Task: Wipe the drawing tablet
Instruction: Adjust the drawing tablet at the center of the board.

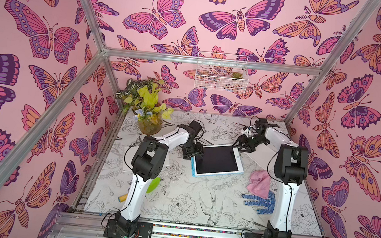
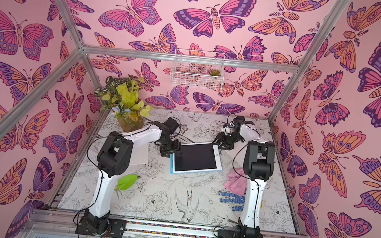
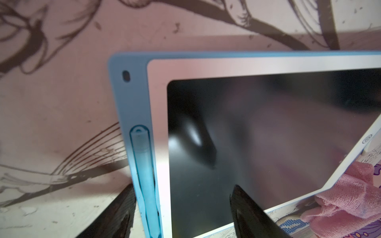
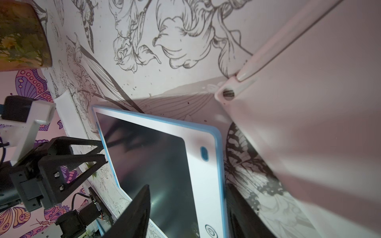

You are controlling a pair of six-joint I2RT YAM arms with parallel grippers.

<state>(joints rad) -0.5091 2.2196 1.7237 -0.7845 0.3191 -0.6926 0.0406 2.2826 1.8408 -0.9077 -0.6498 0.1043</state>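
1. Overhead, the flower-printed table [image 1: 175, 196] carries everything
2. Drawing tablet [image 1: 219, 160] lies mid-table, dark screen up, between both arms
3. Pink cloth [image 1: 259, 182] lies crumpled on the table near the tablet's right side
4. Left gripper [image 3: 183, 187]: jaws apart, straddling the tablet's blue stylus edge
5. Right gripper [image 4: 188, 186]: jaws apart astride the opposite edge

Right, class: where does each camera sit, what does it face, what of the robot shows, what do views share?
Top views: high in front, looking down at the table; both arms, left gripper, right gripper.
Left wrist: on the left arm, facing the drawing tablet at its stylus; own fingers.
Right wrist: on the right arm, facing the tablet at its round button; own fingers, left gripper.
Shared by all: the drawing tablet.
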